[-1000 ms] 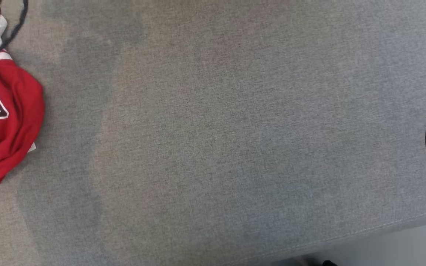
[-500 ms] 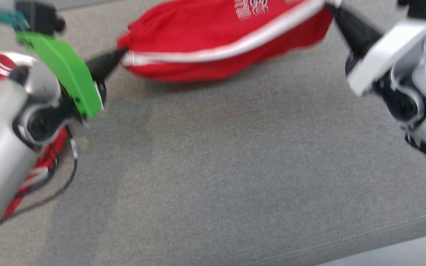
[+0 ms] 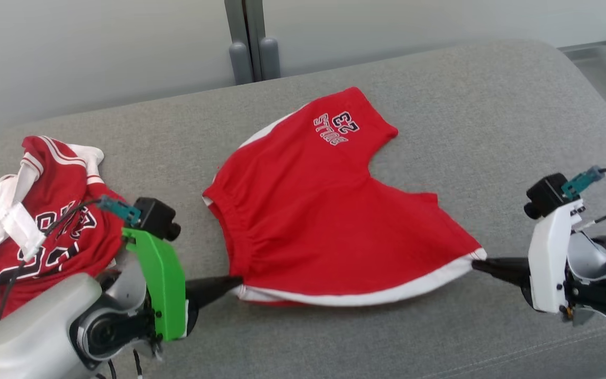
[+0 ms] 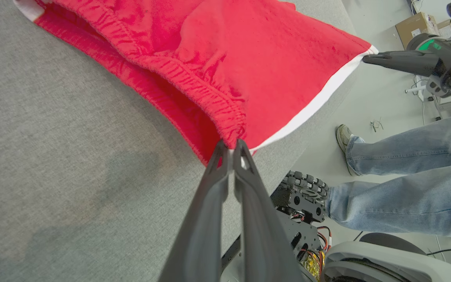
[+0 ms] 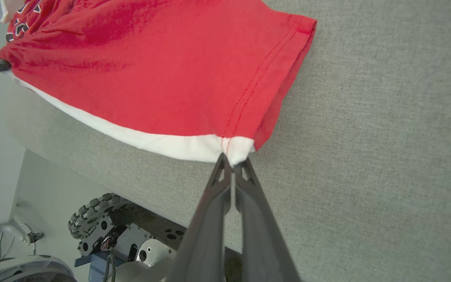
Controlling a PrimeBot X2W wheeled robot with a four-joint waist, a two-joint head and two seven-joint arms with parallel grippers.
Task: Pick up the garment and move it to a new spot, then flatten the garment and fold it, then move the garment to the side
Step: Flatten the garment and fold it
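Red shorts [image 3: 329, 221]: spread face up in the middle of the seat, waist towards the robot's left, one leg towards its right and the other towards the far side. The near edge is held between the two grippers.
Grey cushion [image 3: 492, 121]: wide padded seat with a matt woven cover. It looks likely to drag at cloth, so lifting should serve better than sliding.
Cloth of the shorts: to my eye a light, limp knit with no stiffness. It will sag between holds and crease wherever it is unsupported. Not fragile, but a thin pinch may slip off.
Jersey [image 3: 56, 221]: red and white, crumpled, on the cushion's left end, apart from the shorts.
Left gripper [image 3: 234, 282]: fingers pressed together on the near corner of the waist.
Right gripper [image 3: 477, 265]: fingers pressed together on the near leg's hem corner, where the white trim ends.
Waistband [image 3: 234, 231]: gathered elastic, the thickest part, and probably the surest place to take hold.
White stripe [image 3: 387, 295]: runs along the near edge from one gripper to the other, sagging in a bow towards the near side.
Print [image 3: 336, 129]: small number and lettering on the far leg.
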